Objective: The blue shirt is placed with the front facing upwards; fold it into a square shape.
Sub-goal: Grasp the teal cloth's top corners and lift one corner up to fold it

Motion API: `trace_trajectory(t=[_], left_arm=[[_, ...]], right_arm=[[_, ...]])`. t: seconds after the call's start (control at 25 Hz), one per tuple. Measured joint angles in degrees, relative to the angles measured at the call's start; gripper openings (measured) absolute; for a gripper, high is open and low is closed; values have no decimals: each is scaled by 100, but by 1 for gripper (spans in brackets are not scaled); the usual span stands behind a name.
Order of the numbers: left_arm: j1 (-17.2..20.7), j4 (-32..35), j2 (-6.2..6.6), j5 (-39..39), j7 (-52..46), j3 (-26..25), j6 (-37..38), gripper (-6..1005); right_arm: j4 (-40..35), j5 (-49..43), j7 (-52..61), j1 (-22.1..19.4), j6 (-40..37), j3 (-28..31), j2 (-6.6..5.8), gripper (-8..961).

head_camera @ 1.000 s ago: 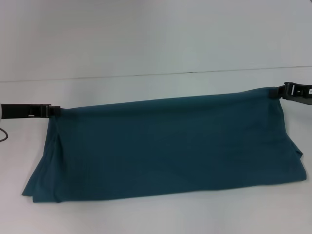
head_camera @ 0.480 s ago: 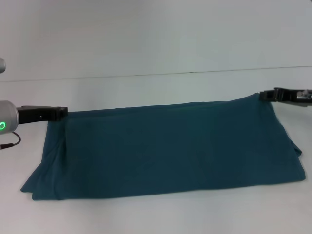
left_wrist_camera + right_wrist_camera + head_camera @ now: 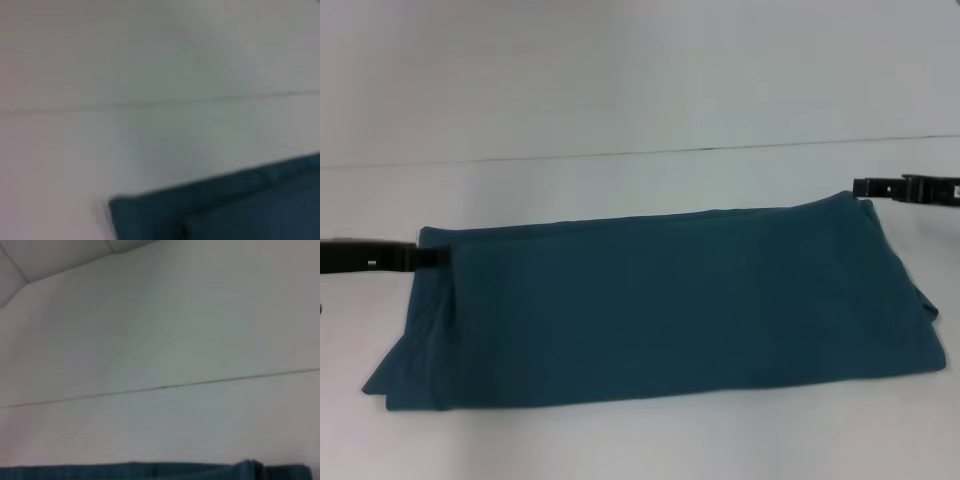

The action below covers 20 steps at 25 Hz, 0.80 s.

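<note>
Shirt count first: you are looking at one blue shirt [image 3: 660, 305], lying folded into a long band on the white table [image 3: 620, 440], with no lettering or label showing on the side facing up. Two grippers are working, one at each end of the shirt. Your left gripper [image 3: 438, 256] is sitting low at the shirt's far left corner, touching the cloth edge; you cannot tell whether its jaws are parted. Your right gripper [image 3: 860, 187] is hovering just beside the shirt's far right corner, apart from the cloth, and its jaw opening is likewise impossible to judge. Both wrist views are showing only a strip of the shirt's edge [image 3: 225, 205] [image 3: 150, 471] against the table, with no fingers in sight.
</note>
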Motion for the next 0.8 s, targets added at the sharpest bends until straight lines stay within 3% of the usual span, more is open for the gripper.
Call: trace_trajectory(t=[0.04,0.12,0.36,0.56,0.8], left_arm=[[83,150,-26,57,-154,126,56,325],[217,449,-88,296,-579,353,123,486],[18,489,-253,1080,-1205,449,292,791],[-227,481,-477,1969,-1592,449,170,868],[-282,394,-490,2213,-1837,464,105,878]], right_arm=[[-107,8,-1,-82,-95,-1,32,646],[-193,17,-1,-181,-144,-1,64,766],[-166,18,-36,-305,-157,-2,91,868],[-158,4,-70,-311,-159,-1,127,862],[-158,-7,-71,-316,-164,-39,124,861]])
